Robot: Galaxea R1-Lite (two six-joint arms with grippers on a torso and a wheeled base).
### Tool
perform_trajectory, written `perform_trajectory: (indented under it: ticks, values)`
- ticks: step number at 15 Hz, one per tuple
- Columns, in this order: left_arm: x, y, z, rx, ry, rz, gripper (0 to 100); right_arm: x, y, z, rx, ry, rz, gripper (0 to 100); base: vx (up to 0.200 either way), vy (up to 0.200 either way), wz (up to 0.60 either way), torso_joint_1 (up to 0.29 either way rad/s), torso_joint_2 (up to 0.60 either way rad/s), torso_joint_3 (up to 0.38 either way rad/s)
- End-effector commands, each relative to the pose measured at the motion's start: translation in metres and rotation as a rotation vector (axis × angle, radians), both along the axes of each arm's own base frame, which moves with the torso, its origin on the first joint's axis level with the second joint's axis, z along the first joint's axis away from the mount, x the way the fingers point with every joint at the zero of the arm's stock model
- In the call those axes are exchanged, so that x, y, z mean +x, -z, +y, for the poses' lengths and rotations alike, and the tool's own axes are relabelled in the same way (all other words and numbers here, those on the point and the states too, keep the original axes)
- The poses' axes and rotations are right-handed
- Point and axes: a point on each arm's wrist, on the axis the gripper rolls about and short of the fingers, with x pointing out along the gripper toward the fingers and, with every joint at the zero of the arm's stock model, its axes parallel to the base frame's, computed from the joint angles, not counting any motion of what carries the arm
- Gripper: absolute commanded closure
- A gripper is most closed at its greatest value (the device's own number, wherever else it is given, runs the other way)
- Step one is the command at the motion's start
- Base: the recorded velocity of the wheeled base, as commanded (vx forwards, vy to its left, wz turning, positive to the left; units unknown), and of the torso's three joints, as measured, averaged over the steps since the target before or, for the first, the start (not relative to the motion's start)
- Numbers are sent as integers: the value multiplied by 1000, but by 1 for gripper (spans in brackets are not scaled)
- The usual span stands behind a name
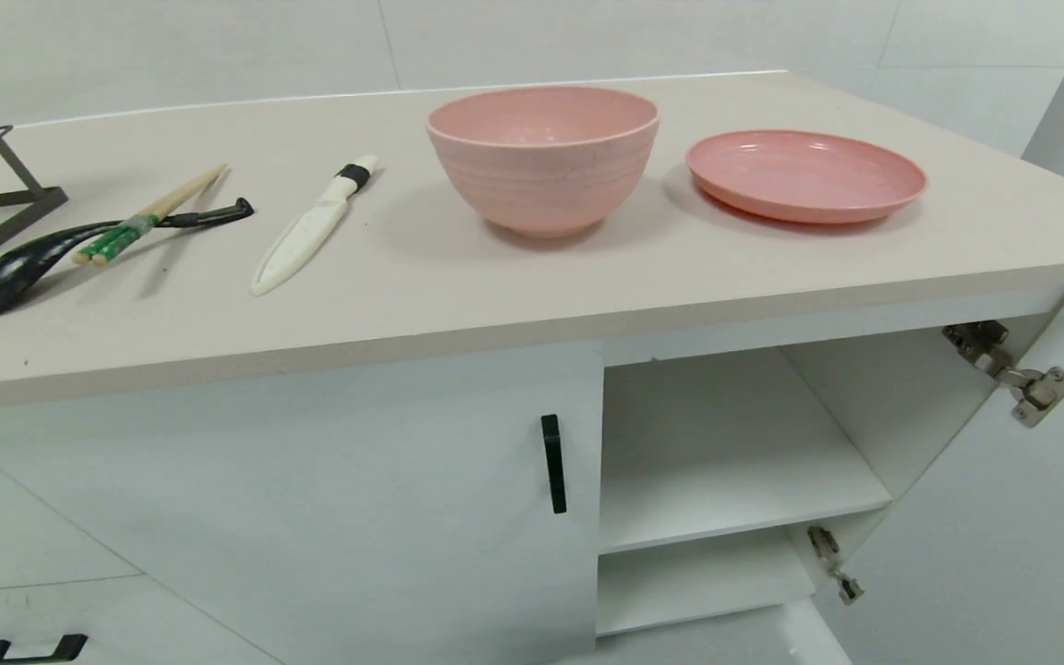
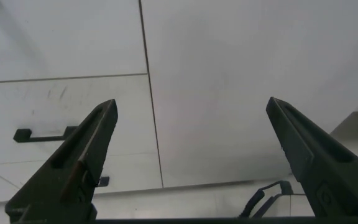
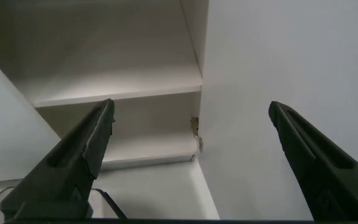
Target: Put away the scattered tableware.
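The white cabinet (image 1: 310, 517) stands below the tabletop (image 1: 495, 286). Its right-hand compartment is open and its upper shelf (image 1: 726, 443) is bare. On the tabletop, the pink bowl (image 1: 543, 157) sits upright near the middle, with the pink plate (image 1: 804, 174) just beside it to the right. Well to the left lie the black spoon (image 1: 33, 263), the white knife (image 1: 310, 228) and a pair of chopsticks (image 1: 153, 214) resting across the spoon's handle.

Your left hand (image 2: 191, 109) is released and holds nothing, facing the closed cabinet front. Your right hand (image 3: 191, 109) is also spread wide and holds nothing, facing the open shelves.

You appear to be at the start, with nothing grasped yet. The plate sits directly above the open compartment, so your next move probably calls for raising the right hand to the plate's rim.
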Motion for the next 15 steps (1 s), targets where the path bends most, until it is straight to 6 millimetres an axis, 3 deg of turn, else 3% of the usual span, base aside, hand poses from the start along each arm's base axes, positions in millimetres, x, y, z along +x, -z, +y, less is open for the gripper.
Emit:
perform_trajectory:
  ticks: [1, 6, 10, 15]
  values:
    - [0, 0, 0, -1, 0, 1, 0, 0, 0, 0, 0, 0, -1, 0, 0, 0, 0, 0, 0, 0]
    - [0, 0, 0, -2, 0, 1, 0, 0, 0, 0, 0, 0, -1, 0, 0, 0, 0, 22, -34, -5]
    - [0, 0, 0, -2, -2, 1, 0, 0, 0, 0, 0, 0, -1, 0, 0, 0, 0, 222, -76, -106]
    - [0, 0, 0, -2, -2, 0, 0, 0, 0, 0, 0, 0, -1, 0, 0, 0, 0, 211, -573, -204]
